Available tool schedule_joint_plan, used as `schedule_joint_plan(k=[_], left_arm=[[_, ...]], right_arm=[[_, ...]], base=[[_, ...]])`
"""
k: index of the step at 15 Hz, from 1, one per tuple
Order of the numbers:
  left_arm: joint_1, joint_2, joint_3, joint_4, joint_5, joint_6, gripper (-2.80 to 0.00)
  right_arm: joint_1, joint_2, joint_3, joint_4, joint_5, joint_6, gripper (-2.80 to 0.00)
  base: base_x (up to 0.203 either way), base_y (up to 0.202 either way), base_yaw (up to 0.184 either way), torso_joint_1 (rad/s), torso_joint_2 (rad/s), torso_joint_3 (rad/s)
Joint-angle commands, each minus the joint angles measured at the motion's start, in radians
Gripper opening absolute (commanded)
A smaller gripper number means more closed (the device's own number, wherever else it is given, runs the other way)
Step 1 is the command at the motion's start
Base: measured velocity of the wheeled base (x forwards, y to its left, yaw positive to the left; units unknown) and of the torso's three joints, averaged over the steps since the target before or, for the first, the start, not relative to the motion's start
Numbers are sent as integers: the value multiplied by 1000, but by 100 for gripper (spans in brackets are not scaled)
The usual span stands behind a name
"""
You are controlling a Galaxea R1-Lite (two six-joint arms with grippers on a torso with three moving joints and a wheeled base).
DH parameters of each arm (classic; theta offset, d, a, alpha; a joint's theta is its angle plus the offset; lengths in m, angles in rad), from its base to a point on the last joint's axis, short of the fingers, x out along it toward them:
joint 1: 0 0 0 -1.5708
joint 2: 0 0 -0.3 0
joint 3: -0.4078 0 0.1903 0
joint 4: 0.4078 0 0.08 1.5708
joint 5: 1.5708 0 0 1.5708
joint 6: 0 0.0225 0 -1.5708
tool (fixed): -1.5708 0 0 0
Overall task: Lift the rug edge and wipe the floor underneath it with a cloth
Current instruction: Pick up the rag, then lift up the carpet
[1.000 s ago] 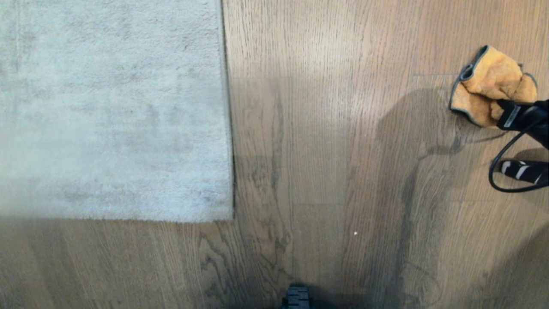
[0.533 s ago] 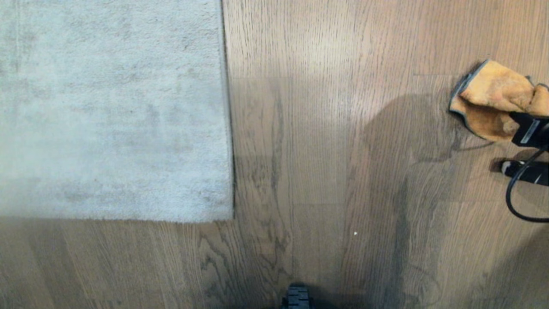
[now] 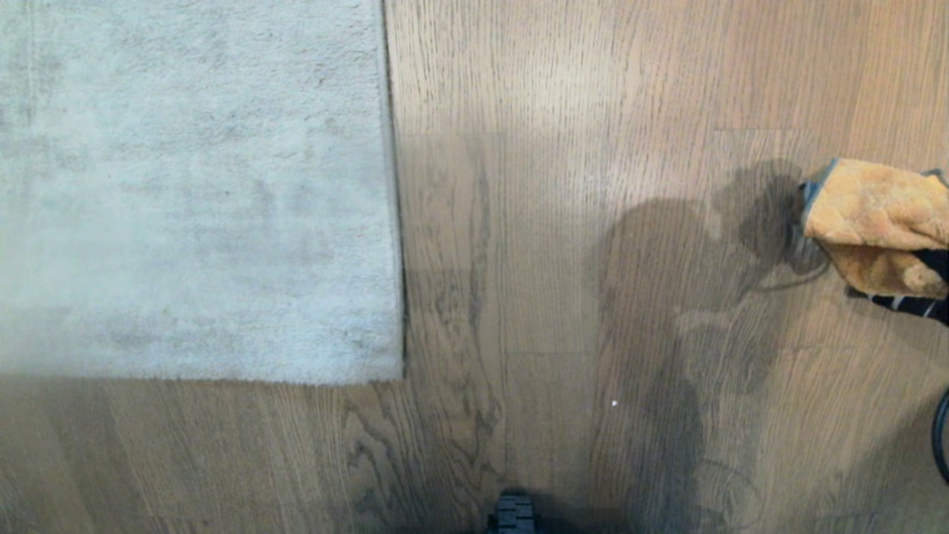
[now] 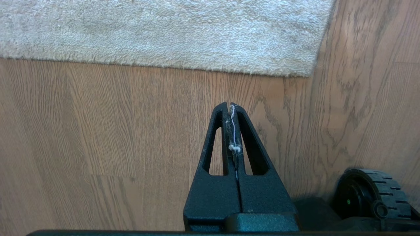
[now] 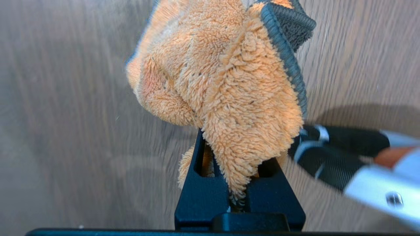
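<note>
Orange fleece cloth (image 3: 875, 222), grey-edged, sits bunched in the right gripper (image 5: 238, 183), whose jaws are pinched narrow on a fold of it. In the head view this is at the far right, just above bare floor (image 3: 563, 222) and well apart from the rug. A dark striped tool handle (image 5: 341, 154) lies beside that gripper; what it is, I cannot tell.

Rug edge (image 3: 397, 245): lies flat on the planks, corner (image 4: 308, 73) square and down, no lift visible on either border. Beige backing not exposed anywhere.

Left gripper (image 4: 231, 109): jaws pressed together, holding nothing, a few pale fibres caught between the fingers. It hangs over the floor on the near side of the rug corner, close to a base wheel (image 4: 370, 193).

Judgement on progress: cloth is in hand, so the wiping tool is ready. Lifting the rug edge is not yet done, and the strip of floor under it is still covered, so unwiped. Both main steps remain.
</note>
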Motion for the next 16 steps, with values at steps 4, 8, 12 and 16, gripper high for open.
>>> schedule_joint_plan(k=[4,8,12,16], left_arm=[[0,0,0,0,1,-1,-280],[0,0,0,0,-1,-1,-280],[0,0,0,0,1,-1,-280],[0,0,0,0,1,-1,-280]], right_arm=[[1,-290,84,163,1,-7,-280],[143,-518,161,334,-78,-63,-280],[190,-691,307,387,-121,-133,-280],[213,-839,436,439,-124,-139,-280]], base=[[0,0,0,0,0,0],[0,0,0,0,0,0],[0,0,0,0,0,0],[0,0,0,0,0,0]])
